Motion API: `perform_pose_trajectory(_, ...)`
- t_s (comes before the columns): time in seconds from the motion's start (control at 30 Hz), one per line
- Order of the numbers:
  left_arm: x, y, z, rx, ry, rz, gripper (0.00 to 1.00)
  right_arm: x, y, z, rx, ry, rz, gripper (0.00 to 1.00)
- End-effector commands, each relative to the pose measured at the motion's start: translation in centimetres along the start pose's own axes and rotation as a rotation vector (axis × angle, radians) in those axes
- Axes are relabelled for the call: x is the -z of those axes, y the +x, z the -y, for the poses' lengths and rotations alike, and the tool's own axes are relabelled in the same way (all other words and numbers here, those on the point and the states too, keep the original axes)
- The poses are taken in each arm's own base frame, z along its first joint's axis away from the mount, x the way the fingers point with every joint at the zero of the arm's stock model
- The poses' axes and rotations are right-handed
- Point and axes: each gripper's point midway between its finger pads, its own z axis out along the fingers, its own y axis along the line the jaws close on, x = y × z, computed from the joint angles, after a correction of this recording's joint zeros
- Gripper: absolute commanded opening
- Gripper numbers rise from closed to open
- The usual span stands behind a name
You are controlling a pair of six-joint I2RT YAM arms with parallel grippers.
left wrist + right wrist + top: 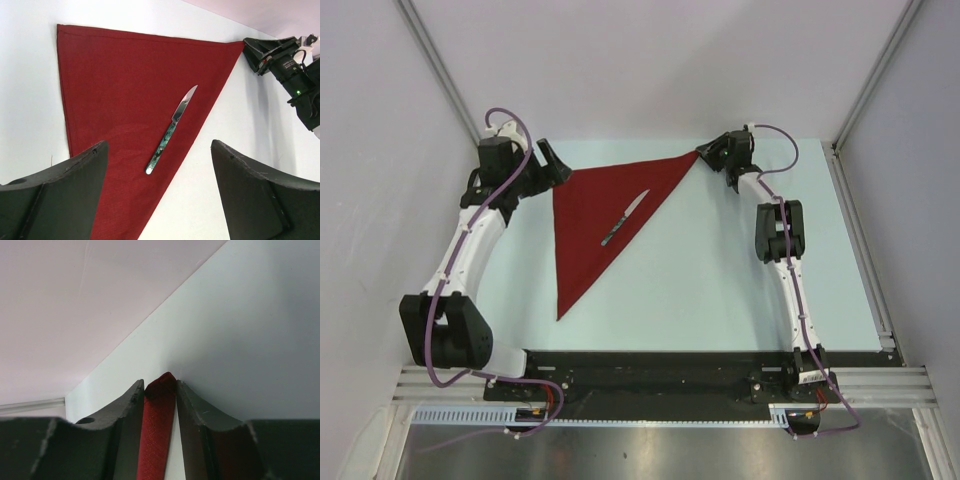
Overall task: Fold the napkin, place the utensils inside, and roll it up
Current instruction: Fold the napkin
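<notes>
The dark red napkin [592, 215] lies folded into a triangle on the table, its long edge running from far right to near left. One of the utensils, a knife [624, 218] with a dark mottled handle and a silvery blade, rests on it near the long edge. My right gripper [706, 153] is at the napkin's far right corner. In the right wrist view that corner [156, 420] stands bunched between the two fingers, which touch it at their tips [160, 383]. My left gripper [552, 163] hovers open at the napkin's far left corner, and from it I look down on the napkin [110, 85] and the knife [171, 130].
Pale walls close in the table at the back and on both sides. A metal rail [860, 240] runs along the table's right edge. The right arm's black gripper [260, 50] shows at the far right of the left wrist view.
</notes>
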Motion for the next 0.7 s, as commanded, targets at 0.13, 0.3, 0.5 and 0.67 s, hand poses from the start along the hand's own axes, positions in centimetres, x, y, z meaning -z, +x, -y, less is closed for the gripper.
perform_pose_trajectory(0.13,0.0,-0.5,1.1,-0.003,0.04,0.004,0.88,-0.8,3.3,5.6,-0.044,0.127,-0.076,0.28)
perform_pose_trajectory(0.3,-0.1,-0.4,1.0,-0.003,0.038,-0.002,0.88,-1.0,2.8,4.8,-0.04,0.08,-0.057,0.09)
perform_pose_trajectory(0.5,-0.3,-0.3,0.9,-0.004,0.034,-0.007,0.88,-0.4,2.9,2.5,-0.032,-0.032,-0.054,0.0)
perform_pose_trajectory(0.67,-0.3,-0.3,0.8,-0.002,0.031,-0.009,0.88,1.8,1.1,-1.8,-0.033,-0.187,0.029,0.0)
